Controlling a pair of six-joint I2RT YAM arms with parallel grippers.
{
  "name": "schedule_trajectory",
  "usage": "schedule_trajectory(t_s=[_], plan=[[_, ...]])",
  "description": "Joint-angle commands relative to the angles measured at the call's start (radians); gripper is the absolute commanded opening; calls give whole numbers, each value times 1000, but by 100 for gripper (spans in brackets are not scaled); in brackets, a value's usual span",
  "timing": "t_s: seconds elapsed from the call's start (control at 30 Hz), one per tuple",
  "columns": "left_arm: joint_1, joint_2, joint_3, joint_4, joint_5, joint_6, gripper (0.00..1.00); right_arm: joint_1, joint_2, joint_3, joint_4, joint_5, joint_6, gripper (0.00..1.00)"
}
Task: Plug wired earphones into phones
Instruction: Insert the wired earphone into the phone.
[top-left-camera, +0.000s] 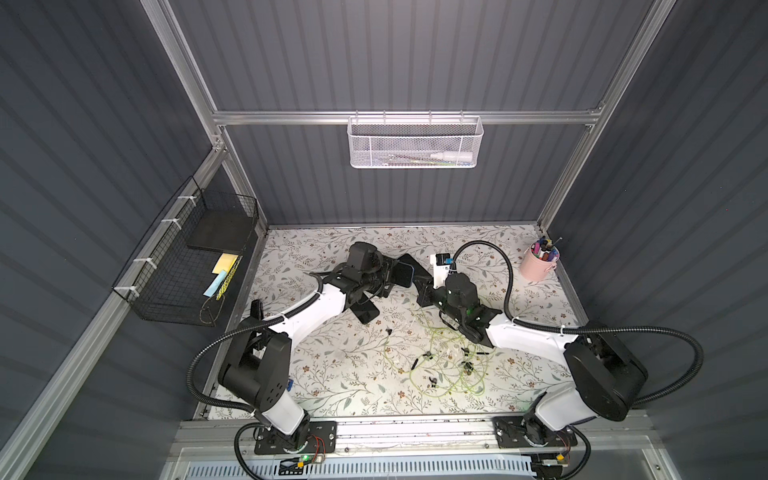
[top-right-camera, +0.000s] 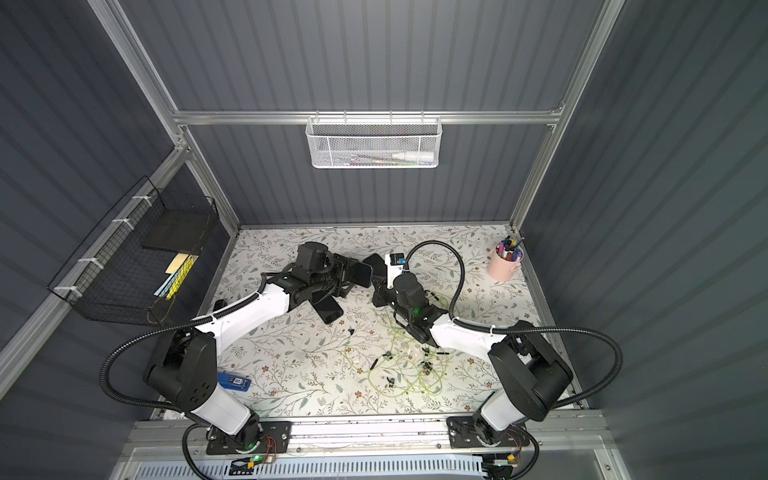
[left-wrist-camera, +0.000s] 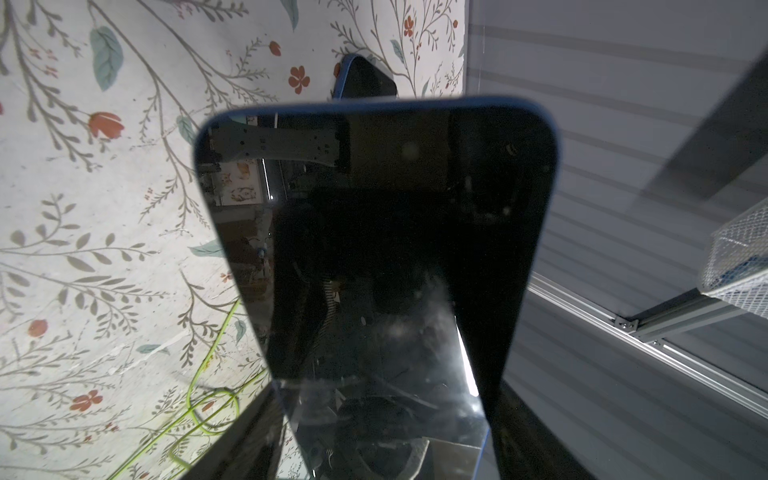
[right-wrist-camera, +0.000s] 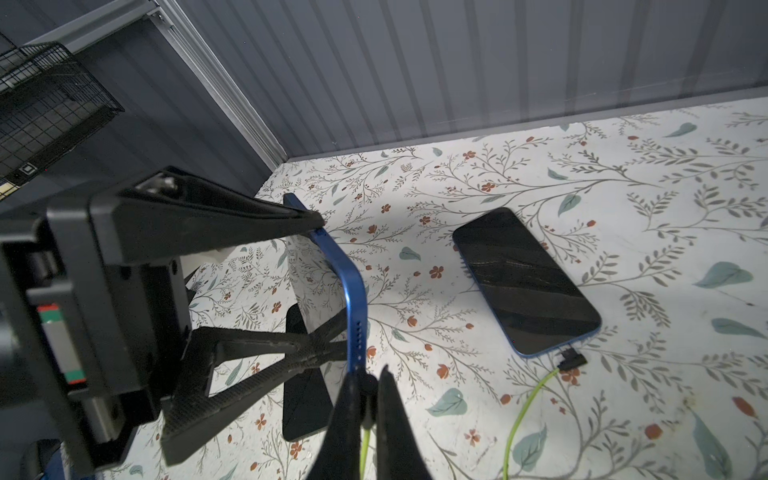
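My left gripper (left-wrist-camera: 382, 436) is shut on a blue-edged phone (left-wrist-camera: 374, 249), gripping its two long sides and holding it above the table (top-left-camera: 401, 272). My right gripper (right-wrist-camera: 368, 384) is shut on a small black earphone plug (right-wrist-camera: 368, 379) that trails a yellow-green cable. The plug sits against the held phone's bottom edge (right-wrist-camera: 355, 316); whether it is seated in the port is hidden. A second phone (right-wrist-camera: 525, 282) lies flat with a black plug (right-wrist-camera: 571, 359) at its end. A third phone (top-left-camera: 368, 312) lies under the left arm. The earphones' cables (top-left-camera: 440, 361) lie tangled in both top views.
A pink cup of pens (top-left-camera: 539, 262) stands at the back right corner. A white mesh basket (top-left-camera: 415, 143) hangs on the back wall and a black wire basket (top-left-camera: 187, 266) on the left wall. A small blue object (top-right-camera: 235, 381) lies by the left arm's base.
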Motion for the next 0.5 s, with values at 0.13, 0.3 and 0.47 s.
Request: schedule_trajectory(t_s=[0.13, 0.3, 0.47], plan=[[-29, 11, -5, 67, 124, -18, 0, 5, 38, 54, 41, -61, -36, 0], [-16, 23, 16, 0, 79, 27, 0, -1, -3, 62, -67, -41, -44, 18], [19, 62, 31, -63, 44, 77, 0, -14, -107, 79, -318, -13, -41, 46]])
